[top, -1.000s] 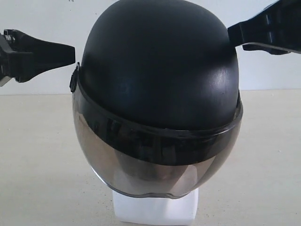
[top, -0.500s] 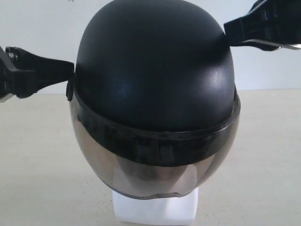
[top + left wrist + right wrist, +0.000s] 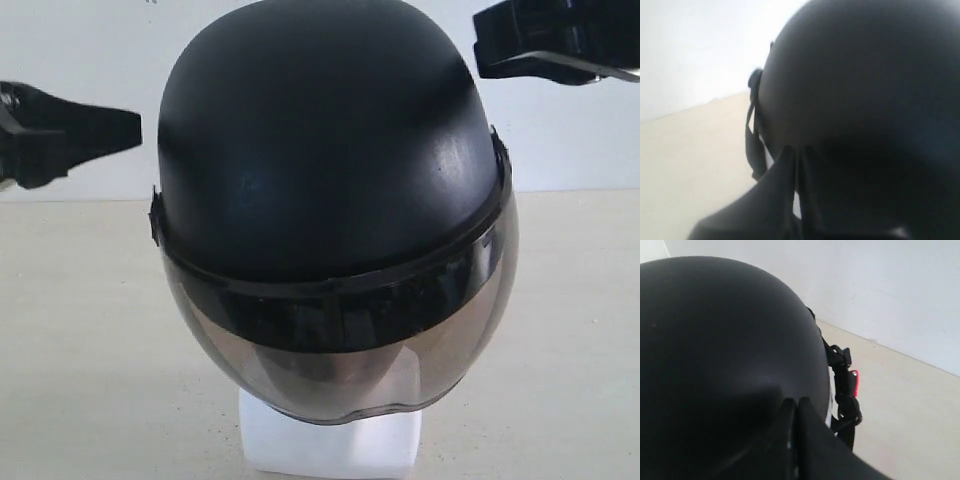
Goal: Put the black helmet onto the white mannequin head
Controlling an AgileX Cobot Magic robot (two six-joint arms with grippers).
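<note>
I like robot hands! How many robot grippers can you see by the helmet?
2. The left gripper is left of the black helmet; the right gripper is by its upper right.

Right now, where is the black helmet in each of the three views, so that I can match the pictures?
Exterior view: the black helmet fills the centre, its visor toward the camera.
Left wrist view: the helmet, blurred, covers the picture's right and lower part.
Right wrist view: the helmet covers the picture's left, its strap beside it.
Shared landmark: the line where the beige table meets the white wall.
</note>
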